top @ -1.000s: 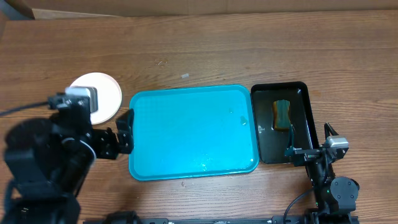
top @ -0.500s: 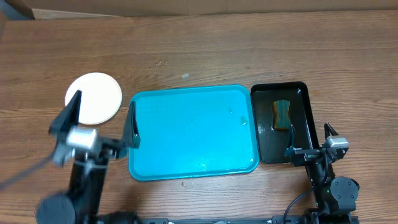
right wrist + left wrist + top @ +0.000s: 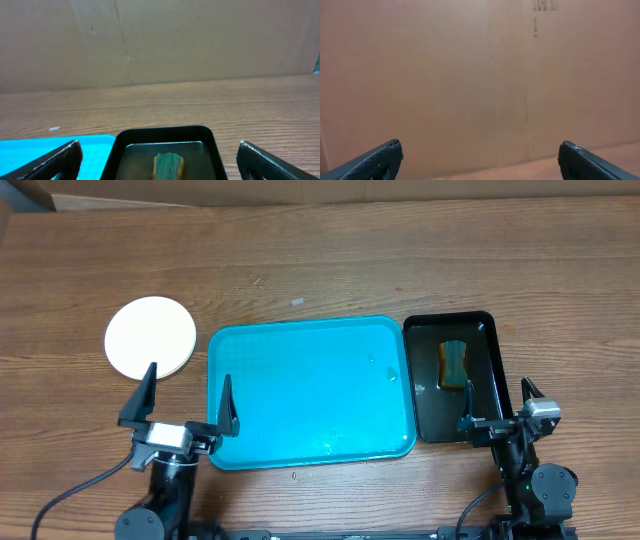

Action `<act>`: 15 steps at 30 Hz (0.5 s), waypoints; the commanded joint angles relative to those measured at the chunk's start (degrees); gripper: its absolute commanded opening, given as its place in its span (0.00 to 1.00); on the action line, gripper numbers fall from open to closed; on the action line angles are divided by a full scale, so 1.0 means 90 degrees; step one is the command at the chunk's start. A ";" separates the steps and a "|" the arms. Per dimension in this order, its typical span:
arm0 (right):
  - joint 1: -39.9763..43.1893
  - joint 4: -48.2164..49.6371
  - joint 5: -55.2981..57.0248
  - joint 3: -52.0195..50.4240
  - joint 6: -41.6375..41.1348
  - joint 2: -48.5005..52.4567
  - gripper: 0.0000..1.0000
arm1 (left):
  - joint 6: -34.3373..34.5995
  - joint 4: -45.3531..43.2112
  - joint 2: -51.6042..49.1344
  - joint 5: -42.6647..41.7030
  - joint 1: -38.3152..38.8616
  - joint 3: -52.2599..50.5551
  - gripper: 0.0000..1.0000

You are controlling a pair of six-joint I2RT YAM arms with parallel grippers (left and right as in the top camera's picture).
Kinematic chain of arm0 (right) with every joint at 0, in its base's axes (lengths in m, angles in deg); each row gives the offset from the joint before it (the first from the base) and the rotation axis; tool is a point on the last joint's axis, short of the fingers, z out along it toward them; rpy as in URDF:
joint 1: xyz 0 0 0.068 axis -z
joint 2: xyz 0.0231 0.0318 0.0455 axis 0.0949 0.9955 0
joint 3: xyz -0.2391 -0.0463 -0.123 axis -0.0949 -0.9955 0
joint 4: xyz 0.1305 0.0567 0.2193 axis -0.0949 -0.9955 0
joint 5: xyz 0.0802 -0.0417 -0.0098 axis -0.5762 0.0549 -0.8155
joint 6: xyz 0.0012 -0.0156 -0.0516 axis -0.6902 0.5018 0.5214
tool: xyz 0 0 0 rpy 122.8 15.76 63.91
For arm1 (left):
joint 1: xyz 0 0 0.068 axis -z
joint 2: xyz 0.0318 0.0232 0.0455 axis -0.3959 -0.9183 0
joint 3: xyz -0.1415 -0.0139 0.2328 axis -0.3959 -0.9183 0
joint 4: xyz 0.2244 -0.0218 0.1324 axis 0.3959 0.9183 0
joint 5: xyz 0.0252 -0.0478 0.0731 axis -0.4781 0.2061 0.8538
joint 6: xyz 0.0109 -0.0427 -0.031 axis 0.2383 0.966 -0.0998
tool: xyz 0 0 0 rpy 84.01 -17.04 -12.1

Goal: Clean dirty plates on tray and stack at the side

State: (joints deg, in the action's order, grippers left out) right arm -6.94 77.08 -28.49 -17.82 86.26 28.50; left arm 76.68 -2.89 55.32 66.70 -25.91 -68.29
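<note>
Turquoise plastic tray point(image 3: 300, 385), large and rectangular with a raised rim, lies bare in the overhead view on a brown wooden worktop point(image 3: 400, 260). No plate sits in it, only a few faint specks. The left fingers point(image 3: 226, 405) stand spread wide and hold nothing, one over the tray's left edge, the other outside it. Beyond the outer finger a round white plate point(image 3: 150, 337) rests on the worktop near the tray. From above, whether others lie stacked beneath it cannot be told. The right fingers point(image 3: 528, 389) are likewise spread and empty. Ahead of them a narrow black plastic tray point(image 3: 480, 330) holds an orange and green sponge point(image 3: 453, 365).

The cleaning looks finished, so the step in hand is probably parking both arms. Doing that well means keeping the left fingers off the tray rim and away from the plate.

From the left wrist, the parted fingers frame only a plain cardboard wall point(image 3: 470, 75).

From the right wrist, the open fingers frame the black tray, the sponge lying inside it.
</note>
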 commanded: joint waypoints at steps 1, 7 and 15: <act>0.0032 0.0034 -0.0034 -0.0068 0.0049 -0.0063 1.00 | 0.0049 -0.0049 0.0389 0.0245 0.0041 -0.0423 1.00; 0.0032 0.0036 -0.0034 -0.0068 0.0046 -0.0063 1.00 | 0.0143 -0.0017 0.0707 0.0296 0.0039 -0.0947 1.00; 0.0032 0.0036 -0.0034 -0.0068 0.0046 -0.0063 1.00 | 0.0381 0.0656 0.0707 0.0867 0.0041 -0.1243 1.00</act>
State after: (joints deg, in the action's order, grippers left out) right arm -6.94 77.06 -28.49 -17.82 86.26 28.50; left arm 77.84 0.73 60.92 70.59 -25.91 -78.61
